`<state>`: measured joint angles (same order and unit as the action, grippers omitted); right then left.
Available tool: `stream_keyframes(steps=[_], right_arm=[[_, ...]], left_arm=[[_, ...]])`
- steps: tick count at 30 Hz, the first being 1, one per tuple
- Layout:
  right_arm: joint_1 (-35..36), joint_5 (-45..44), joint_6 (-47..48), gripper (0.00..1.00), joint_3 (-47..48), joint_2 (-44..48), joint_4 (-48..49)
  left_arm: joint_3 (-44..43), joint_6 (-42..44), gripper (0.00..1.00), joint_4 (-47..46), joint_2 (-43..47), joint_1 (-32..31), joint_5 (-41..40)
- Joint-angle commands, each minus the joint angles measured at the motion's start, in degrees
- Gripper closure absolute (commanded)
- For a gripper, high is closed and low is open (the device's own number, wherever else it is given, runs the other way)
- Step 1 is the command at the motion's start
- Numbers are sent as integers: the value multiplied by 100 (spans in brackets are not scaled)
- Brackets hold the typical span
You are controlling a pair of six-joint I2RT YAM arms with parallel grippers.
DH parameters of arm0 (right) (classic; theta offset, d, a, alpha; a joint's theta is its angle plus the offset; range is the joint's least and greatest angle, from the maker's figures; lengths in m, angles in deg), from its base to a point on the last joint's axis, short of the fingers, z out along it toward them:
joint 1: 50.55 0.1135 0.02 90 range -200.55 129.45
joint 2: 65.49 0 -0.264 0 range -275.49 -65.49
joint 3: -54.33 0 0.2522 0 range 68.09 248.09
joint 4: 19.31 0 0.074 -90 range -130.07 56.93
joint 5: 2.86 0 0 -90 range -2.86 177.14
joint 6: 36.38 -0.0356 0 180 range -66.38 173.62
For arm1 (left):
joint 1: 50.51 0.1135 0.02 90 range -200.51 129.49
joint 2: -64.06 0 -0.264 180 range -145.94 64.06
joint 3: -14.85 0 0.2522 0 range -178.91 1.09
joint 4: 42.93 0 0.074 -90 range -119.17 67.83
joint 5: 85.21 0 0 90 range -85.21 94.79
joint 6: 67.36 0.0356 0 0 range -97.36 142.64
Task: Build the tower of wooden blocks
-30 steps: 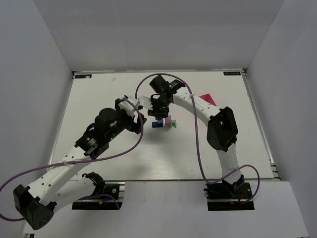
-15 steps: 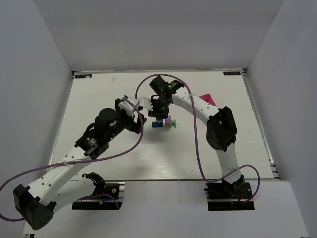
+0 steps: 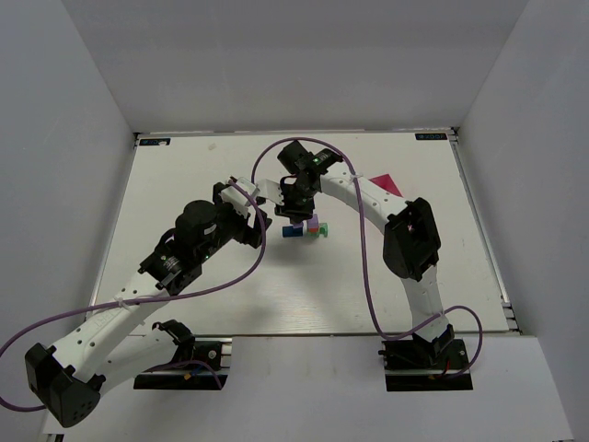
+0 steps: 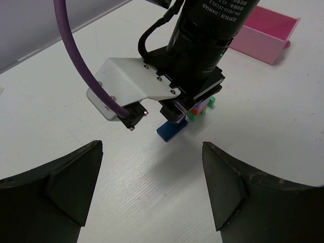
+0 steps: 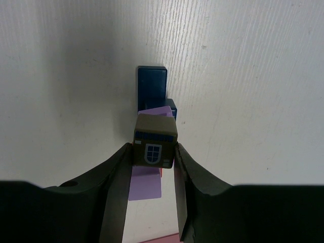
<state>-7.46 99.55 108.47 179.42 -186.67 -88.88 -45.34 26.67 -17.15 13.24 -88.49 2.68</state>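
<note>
I see one tower [image 5: 152,83], blue, purple, green; right fingers [image 5: 117,182] pinch one brown block [image 5: 155,142], left fingers [image 4: 71,177] gape empty.

blue block [image 5: 152,80], purple block [image 5: 145,186], olive-brown block [image 5: 155,132] w/ blue window print, pink tray [image 4: 258,41]

Both arms stretched forward, wrists nearly meeting
Left pincer [image 4: 152,147] gapes wide, right pincer [image 5: 152,154] is clamped on a block [image 5: 155,137].
</note>
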Motion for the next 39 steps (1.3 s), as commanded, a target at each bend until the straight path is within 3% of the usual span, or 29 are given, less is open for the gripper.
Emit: stream_keyframes(steps=[1, 23, 39], right_arm=[[-29, -1, 8, 96, 38, 34, -35], [-117, 87, -53, 95, -6, -1, 18], [-134, 131, -89, 88, 73, -116, 35]], left_arm=[[20, 19, 11, -32, 126, 27, 97], [20, 19, 11, -32, 126, 27, 97], [20, 19, 11, -32, 126, 27, 97]])
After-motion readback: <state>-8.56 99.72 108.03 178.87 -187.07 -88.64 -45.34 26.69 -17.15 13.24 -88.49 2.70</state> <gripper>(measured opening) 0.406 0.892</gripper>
